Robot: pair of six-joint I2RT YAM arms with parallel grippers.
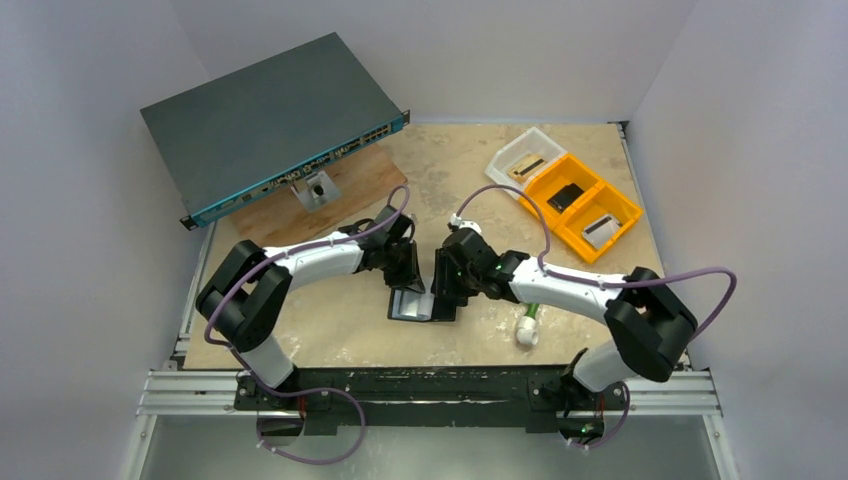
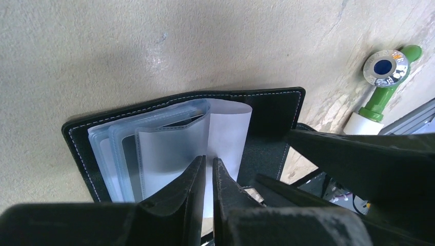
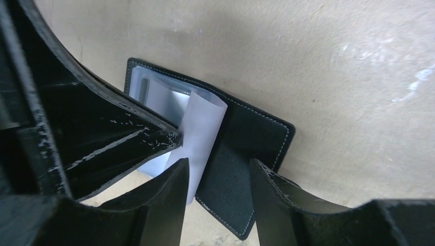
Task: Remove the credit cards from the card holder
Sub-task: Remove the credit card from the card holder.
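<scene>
**Spotter:** Your left gripper (image 2: pixel 208 163) is clenched on one pale leaf (image 2: pixel 228 123); card or sleeve, cannot tell. Your right gripper (image 3: pixel 218 165) is released, astride the card holder (image 3: pixel 241 143).

**Operator:** The rest?

**Spotter:** The credit cards (image 2: pixel 128 154) sit stacked at 9 o'clock off your left tips, in the holder, which lies open on the tabletop (image 2: pixel 154 41). Press the right down first, then draw toward 6 o'clock, slowly. Unpinned, the holder likely lifts.

My fingers (image 3: pixel 128 143) are black matt plastic, scuffed with pale scratches. The holder (image 2: pixel 267 110) looks like black grained leather, matt, with white stitching. Its sleeves (image 2: pixel 169 148) are smooth frosted plastic, translucent and pale blue. The table (image 2: pixel 154 41) is tan, rough and dull. The green tube (image 2: pixel 382 97) is glossy plastic, its cap shiny metal.
</scene>
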